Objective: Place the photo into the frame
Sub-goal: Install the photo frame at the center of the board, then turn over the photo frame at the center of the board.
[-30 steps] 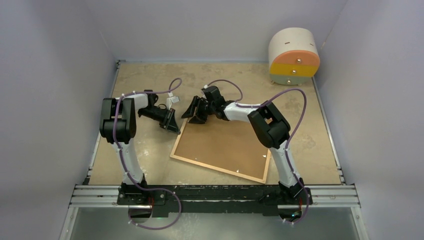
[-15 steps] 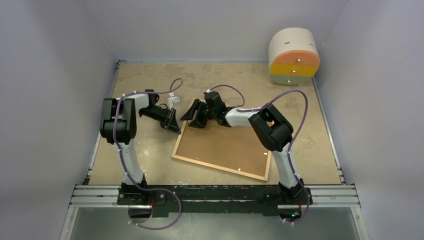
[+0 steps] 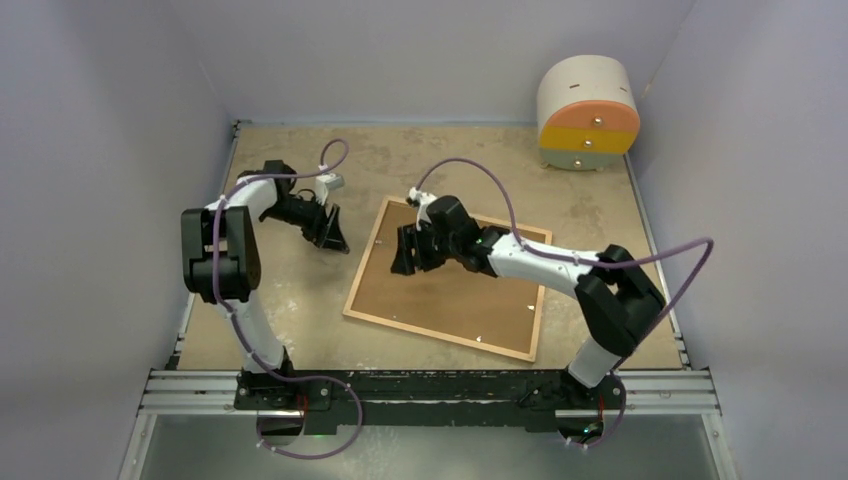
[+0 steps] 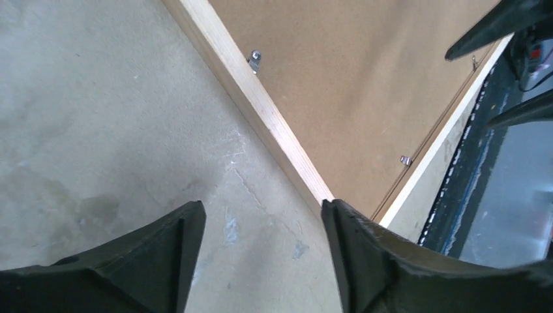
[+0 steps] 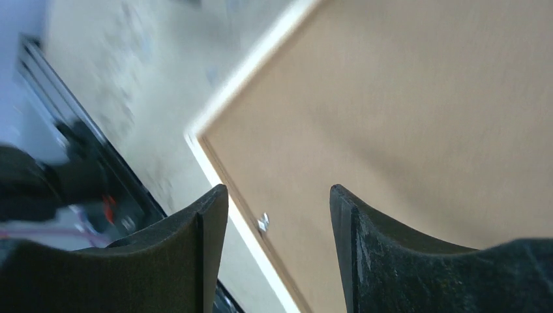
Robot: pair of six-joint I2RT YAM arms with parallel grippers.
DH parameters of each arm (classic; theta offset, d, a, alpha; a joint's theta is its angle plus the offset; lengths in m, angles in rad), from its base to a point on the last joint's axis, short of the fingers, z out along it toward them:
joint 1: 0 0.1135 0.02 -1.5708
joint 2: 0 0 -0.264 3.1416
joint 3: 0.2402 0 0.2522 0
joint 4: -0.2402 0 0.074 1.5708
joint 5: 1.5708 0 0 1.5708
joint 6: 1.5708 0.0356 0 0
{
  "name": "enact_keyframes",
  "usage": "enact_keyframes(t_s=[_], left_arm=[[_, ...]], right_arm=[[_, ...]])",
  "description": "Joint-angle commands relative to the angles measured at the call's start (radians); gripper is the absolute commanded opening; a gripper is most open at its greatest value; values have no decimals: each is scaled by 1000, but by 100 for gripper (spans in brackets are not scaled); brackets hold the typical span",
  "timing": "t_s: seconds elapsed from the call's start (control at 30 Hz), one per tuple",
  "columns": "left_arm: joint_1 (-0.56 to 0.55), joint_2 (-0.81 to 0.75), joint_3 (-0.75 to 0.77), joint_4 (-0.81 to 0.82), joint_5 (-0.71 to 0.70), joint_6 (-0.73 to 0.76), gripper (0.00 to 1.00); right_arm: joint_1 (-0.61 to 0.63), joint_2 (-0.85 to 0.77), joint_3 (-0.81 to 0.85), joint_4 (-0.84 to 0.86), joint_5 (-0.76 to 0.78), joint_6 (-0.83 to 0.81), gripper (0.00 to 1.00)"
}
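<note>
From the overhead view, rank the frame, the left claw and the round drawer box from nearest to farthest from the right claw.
1. The frame, directly beneath the right claw.
2. The left claw, just to its left, off the frame.
3. The round drawer box, in the far right corner.

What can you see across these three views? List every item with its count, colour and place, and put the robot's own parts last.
frame: one, light wood, lying back-up in the middle of the table
backing panel: one, brown, filling the back of the frame
metal tabs: a few showing, silver, along the frame's inner edge
drawer unit: one, cream with orange, yellow and pale green fronts, far right corner
table: one, tan, under everything
photo: none in view
left gripper: one, black, open, over bare table just left of the frame
right gripper: one, black, open, above the backing panel
</note>
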Motion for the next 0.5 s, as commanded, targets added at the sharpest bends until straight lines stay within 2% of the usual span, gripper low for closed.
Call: enact_keyframes(t_s=[0.0,0.13,0.33,0.47], left_arm=[[-1,-124,29,-36,-63,53,75],[-1,-194,-15,-49,-117,87,79],[-1,-324,-112,-25,-143,88,82],[-1,-363,-124,-37,-153,87,83]], right_arm=[[107,-107,-135,-178,135,-211,61],[208,-155,-179,-212,207,-247,59],[281,-161,-198,-239,287,-278,56],[334,-139,-193,-239,327,-284,47]])
